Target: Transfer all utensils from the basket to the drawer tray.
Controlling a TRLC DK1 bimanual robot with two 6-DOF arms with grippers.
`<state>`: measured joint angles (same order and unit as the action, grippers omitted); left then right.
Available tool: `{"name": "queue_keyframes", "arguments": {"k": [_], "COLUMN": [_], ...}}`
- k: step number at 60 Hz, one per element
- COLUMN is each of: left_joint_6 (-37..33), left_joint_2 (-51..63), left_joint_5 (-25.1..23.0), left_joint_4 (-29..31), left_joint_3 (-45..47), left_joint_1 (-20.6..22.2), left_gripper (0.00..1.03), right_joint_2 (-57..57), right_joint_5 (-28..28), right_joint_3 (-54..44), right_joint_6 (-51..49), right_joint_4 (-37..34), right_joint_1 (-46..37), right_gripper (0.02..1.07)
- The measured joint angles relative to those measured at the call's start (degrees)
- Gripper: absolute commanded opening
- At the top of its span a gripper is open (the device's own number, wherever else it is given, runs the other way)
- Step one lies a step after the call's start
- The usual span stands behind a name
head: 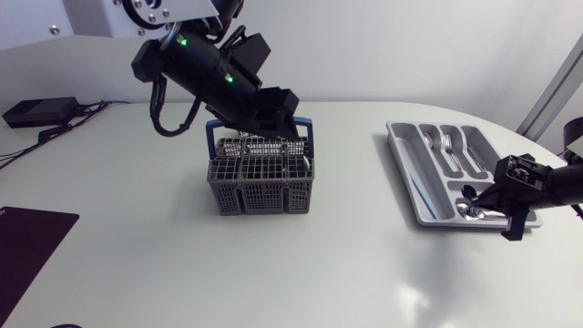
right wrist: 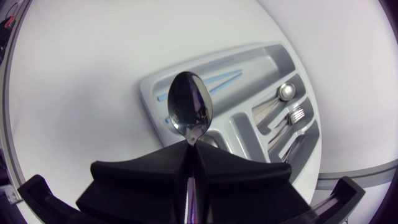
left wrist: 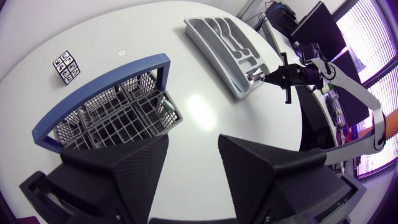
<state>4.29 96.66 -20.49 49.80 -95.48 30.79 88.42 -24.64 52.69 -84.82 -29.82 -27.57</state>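
The right fingers (right wrist: pixel 137 180) clamp the spoon (right wrist: pixel 191 112) by its handle just above the drawer tray (right wrist: pixel 147 93), and this light, stiff, slick steel probably pivots unless gripped near the neck, while the left fingers (left wrist: pixel 124 177) stand open well apart from that tray, over the basket (left wrist: pixel 106 71).

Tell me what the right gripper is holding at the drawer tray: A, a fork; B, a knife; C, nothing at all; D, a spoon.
D: in the right wrist view the right gripper is shut on the handle of a spoon, whose rounded bowl sticks out ahead of the fingers over the drawer tray.
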Motion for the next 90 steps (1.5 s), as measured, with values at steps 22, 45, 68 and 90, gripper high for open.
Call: {"name": "queue_keyframes", "arguments": {"k": [22, 45, 68, 90], "left_joint_6": [-0.44, -1.31, -1.53, -4.81], "left_joint_2": [-1.92, -5.2, -8.07, -13.31], "left_joint_5": [0.0, 0.0, -0.02, -0.02], "left_joint_4": [-0.98, -2.49, -3.96, -7.74], "left_joint_3": [4.02, 8.33, 13.81, 22.53], "left_joint_1": [-1.6, -3.45, -4.15, -5.2], "left_gripper": [0.57, 0.57, 0.57, 0.57], "right_joint_2": [10.99, 11.15, -6.95, -15.54], "right_joint_5": [6.14, 8.44, 8.61, 20.48], "right_joint_3": [3.63, -2.75, -3.41, -1.18], "right_joint_6": [-8.26, -11.04, 5.66, 41.2], "right_joint_4": [8.79, 22.86, 10.23, 2.47], "right_joint_1": [-3.23, -2.86, 9.42, 41.68], "right_gripper": [0.08, 0.55, 0.55, 0.55]}}
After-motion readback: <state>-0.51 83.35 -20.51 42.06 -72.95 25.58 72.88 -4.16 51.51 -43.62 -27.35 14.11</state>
